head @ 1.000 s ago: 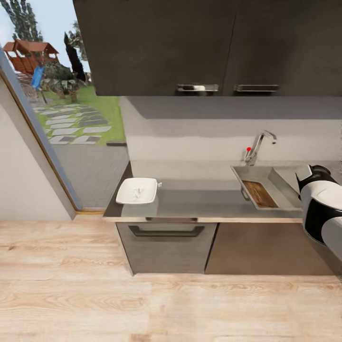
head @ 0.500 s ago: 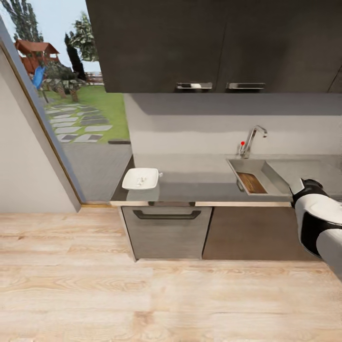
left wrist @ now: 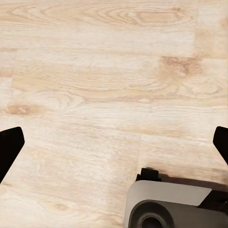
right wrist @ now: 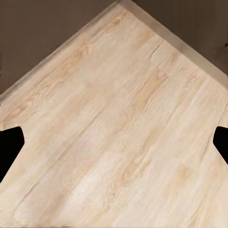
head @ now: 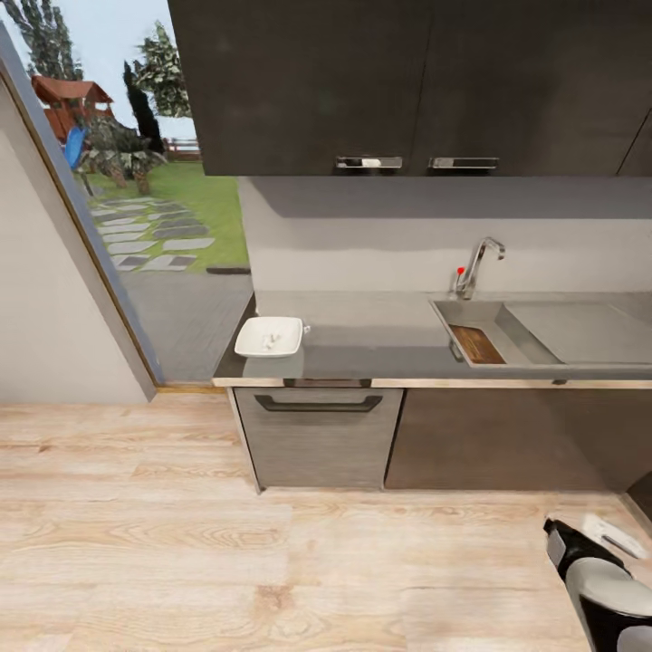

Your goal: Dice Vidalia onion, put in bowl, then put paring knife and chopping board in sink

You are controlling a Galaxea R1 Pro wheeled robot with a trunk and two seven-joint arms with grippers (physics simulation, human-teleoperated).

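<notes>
Countertop (head: 389, 340), the long grey desk, runs from the glass door on the left to the right edge of the head view, with dark upper cabinets (head: 407, 81) hanging over it and dark cabinet fronts (head: 317, 439) with a drawer handle below its pale edge strip. Light wooden floor (head: 181, 543) lies between the robot and this desk, with open boards all the way to the cabinet fronts. Set into the desk's right part is the sink (head: 493, 330), a grey basin with a flat draining area beside it, a curved chrome tap (head: 477, 263) at its back and a small red knob (head: 461, 270) just beside the tap. Inside the basin, the brown chopping board (head: 477, 344) lies against the basin's near side. Well apart from the sink, near the desk's left end, sits the white bowl (head: 269, 337), and a few tiny pale bits of diced onion (head: 268, 341) rest in its middle. I cannot make out the paring knife in the sink from here. At the lower right corner of the head view, a white and black part of the right arm (head: 598, 580) hangs low over the floor. Both wrist views look down on the floorboards: the left claw (left wrist: 114, 147) has its dark fingertips (left wrist: 9, 145) spread wide with nothing between them, and the right claw (right wrist: 114, 145) is likewise spread wide and empty, with a dark cabinet base (right wrist: 42, 33) past the floor's edge.
</notes>
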